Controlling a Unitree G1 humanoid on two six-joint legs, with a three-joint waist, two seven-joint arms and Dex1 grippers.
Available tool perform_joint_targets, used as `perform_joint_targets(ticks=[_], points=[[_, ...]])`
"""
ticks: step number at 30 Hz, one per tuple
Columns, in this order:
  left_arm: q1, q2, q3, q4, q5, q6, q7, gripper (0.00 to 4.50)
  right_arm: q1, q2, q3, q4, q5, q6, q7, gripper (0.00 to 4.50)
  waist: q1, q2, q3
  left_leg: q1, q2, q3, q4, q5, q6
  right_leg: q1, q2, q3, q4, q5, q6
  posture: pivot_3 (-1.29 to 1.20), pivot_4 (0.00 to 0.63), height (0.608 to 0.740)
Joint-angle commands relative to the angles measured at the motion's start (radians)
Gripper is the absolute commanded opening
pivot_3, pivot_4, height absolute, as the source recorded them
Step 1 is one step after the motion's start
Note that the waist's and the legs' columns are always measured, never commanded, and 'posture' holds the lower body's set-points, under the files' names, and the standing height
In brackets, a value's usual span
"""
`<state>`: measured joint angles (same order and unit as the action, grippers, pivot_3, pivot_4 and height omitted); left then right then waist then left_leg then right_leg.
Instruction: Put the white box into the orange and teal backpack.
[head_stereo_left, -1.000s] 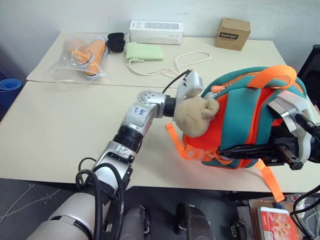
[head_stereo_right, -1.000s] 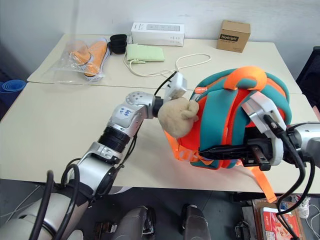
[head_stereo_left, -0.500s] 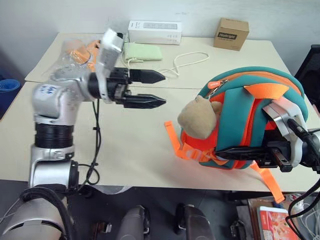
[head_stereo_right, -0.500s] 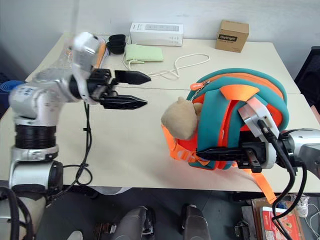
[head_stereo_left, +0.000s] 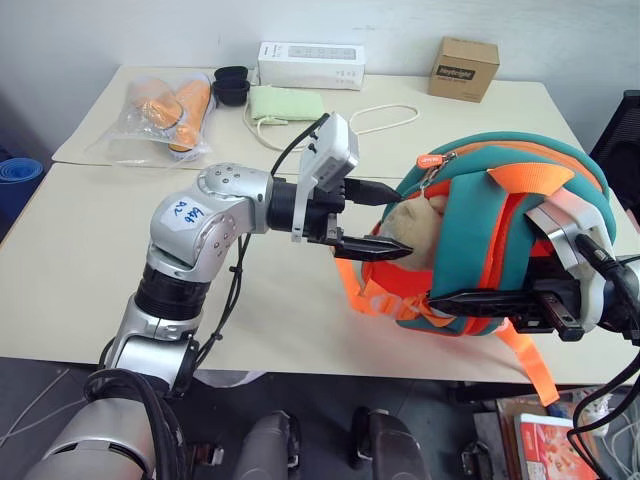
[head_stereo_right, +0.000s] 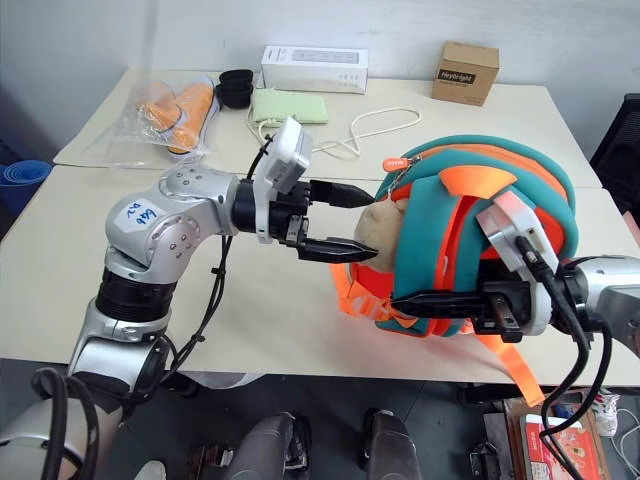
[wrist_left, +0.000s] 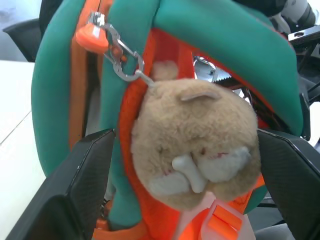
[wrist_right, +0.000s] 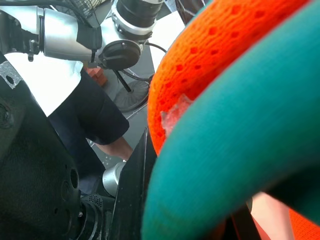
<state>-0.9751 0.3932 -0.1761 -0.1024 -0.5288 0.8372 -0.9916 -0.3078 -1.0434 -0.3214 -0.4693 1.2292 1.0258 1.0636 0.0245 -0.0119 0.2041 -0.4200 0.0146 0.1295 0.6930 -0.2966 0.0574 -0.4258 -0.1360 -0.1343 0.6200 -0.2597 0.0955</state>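
The orange and teal backpack (head_stereo_left: 500, 215) stands tilted on the table's right side, a tan plush toy (wrist_left: 192, 145) hanging by a metal clip at its front. My left gripper (head_stereo_left: 403, 220) is open, pointing right, one black finger (wrist_left: 75, 190) on each side of the plush toy without closing on it. My right gripper (head_stereo_left: 440, 299) is shut on the backpack's lower front edge, its fingers lying level across the orange fabric. The white box is at the back of the table.
At the back of the table lie a long white carton (head_stereo_left: 311, 64), a brown cardboard cube (head_stereo_left: 463, 68), a green pouch (head_stereo_left: 287, 103), a white cord (head_stereo_left: 370, 120), black cups (head_stereo_left: 232, 84) and a plastic bag of orange items (head_stereo_left: 170, 112). A seam splits the two tabletops.
My left gripper, raised out to the left half a second ago, has swung back right to the backpack and now straddles the plush toy. The right gripper and backpack stayed put.
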Motion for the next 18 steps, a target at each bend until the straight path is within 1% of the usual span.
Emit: perform_joint_targets(ticks=[1, 4, 10, 14, 16, 18], points=[[-0.005, -0.004, 0.005, 0.011, -0.001, -0.009, 0.005, 4.29, 0.003, 0.011, -0.022, -0.031, 0.035, -0.012, -0.015, 0.00, 0.000, 0.000, 0.000, 0.000, 0.000, 0.000, 0.000, 0.000, 0.000, 0.000, 0.000, 0.000, 0.000, 0.000, 0.000, 0.00, 0.150, 0.740], [-0.001, 0.006, 0.007, 0.026, -0.010, -0.011, -0.019, 3.59, 0.022, 0.011, -0.035, -0.032, 0.036, -0.017, -0.025, 0.00, 0.003, 0.000, 0.000, 0.000, 0.000, 0.000, 0.000, 0.000, 0.000, 0.000, 0.000, 0.000, 0.000, 0.000, 0.000, 0.00, 0.150, 0.740], [-0.010, 0.022, 0.012, 0.066, -0.009, -0.005, -0.045, 1.66, 0.044, 0.013, -0.050, -0.026, 0.033, -0.035, -0.041, 0.00, 0.002, 0.000, 0.000, 0.000, 0.000, 0.000, 0.000, 0.000, 0.000, 0.000, 0.000, 0.000, 0.000, 0.000, 0.000, 0.00, 0.150, 0.740], [-0.025, 0.042, 0.026, 0.098, -0.018, -0.004, -0.074, 0.57, 0.061, 0.019, -0.057, -0.028, 0.030, -0.048, -0.049, 0.00, 0.001, 0.000, 0.000, 0.000, 0.000, 0.000, 0.000, 0.000, 0.000, 0.000, 0.000, 0.000, 0.000, 0.000, 0.000, 0.00, 0.150, 0.740], [-0.045, 0.059, 0.030, 0.131, 0.000, -0.027, -0.086, 0.31, 0.076, 0.020, -0.067, -0.027, 0.024, -0.052, -0.049, 0.00, 0.001, 0.000, 0.000, 0.000, 0.000, 0.000, 0.000, 0.000, 0.000, 0.000, 0.000, 0.000, 0.000, 0.000, 0.000, 0.00, 0.150, 0.740], [-0.065, 0.083, 0.025, 0.164, 0.028, -0.063, -0.103, 0.30, 0.092, 0.018, -0.076, -0.028, 0.019, -0.055, -0.047, 0.00, 0.001, 0.000, 0.000, 0.000, 0.000, 0.000, 0.000, 0.000, 0.000, 0.000, 0.000, 0.000, 0.000, 0.000, 0.000, 0.00, 0.150, 0.740]])
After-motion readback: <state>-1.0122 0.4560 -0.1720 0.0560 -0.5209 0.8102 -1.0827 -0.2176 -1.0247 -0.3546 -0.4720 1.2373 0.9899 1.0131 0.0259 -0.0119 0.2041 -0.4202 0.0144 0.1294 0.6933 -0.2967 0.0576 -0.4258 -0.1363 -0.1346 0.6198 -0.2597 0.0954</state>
